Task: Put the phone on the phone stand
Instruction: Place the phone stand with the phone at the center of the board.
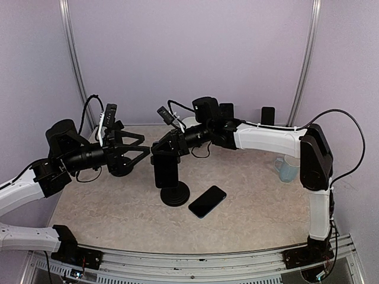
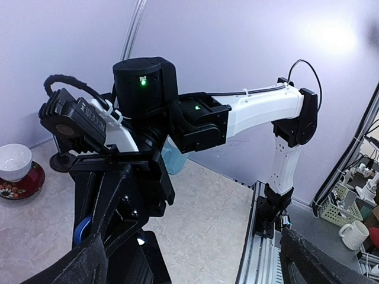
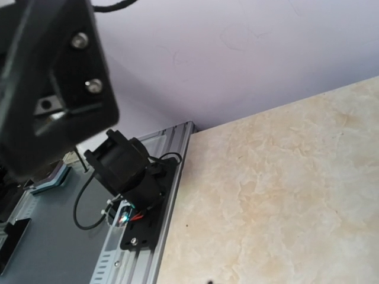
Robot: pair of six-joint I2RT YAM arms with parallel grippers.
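A black phone (image 1: 207,201) lies flat on the table, just right of the phone stand (image 1: 167,174), which has a round base. My right gripper (image 1: 167,149) holds another black phone by its upper end at the stand. Only one of its fingers (image 3: 56,89) shows in the right wrist view. My left gripper (image 1: 139,148) is open and empty, left of the stand and pointing at it. In the left wrist view (image 2: 201,269) it faces the right gripper and the held phone (image 2: 139,263).
A pale blue mug (image 1: 287,167) stands at the right, near the right arm. A round black base (image 1: 121,168) sits under the left gripper. A white bowl on a red saucer (image 2: 15,163) is at the back. A metal rail (image 1: 195,260) runs along the near edge.
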